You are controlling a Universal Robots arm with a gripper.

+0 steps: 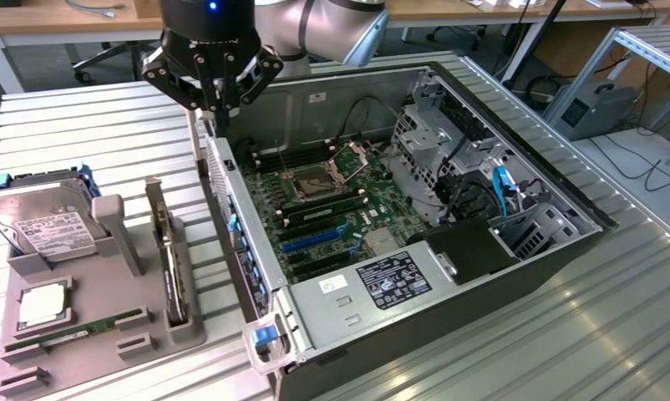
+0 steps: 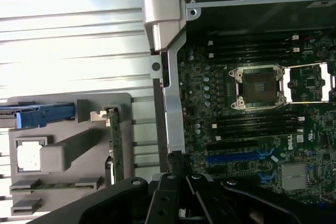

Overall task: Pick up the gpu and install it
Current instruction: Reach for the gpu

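The gripper (image 1: 212, 115) is hovering fully closed and empty at upper left, above the case (image 1: 232, 200) wall. The gpu (image 1: 175, 276) is standing edge-on in the gray holder (image 1: 95, 292) at lower left. We are treating it as stiff, light and fragile: grip its top edge.

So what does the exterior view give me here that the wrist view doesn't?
From the exterior view: the whole open case with its drive cages and labelled power supply, and the white label on the hard drive.
From the wrist view: little extra, mainly the case's pale corner piece and a straight-down look at the board.
In both: the shut gripper near the case wall, the gpu standing edge-on in the grey tray, untouched, the CPU socket and the blue slots.
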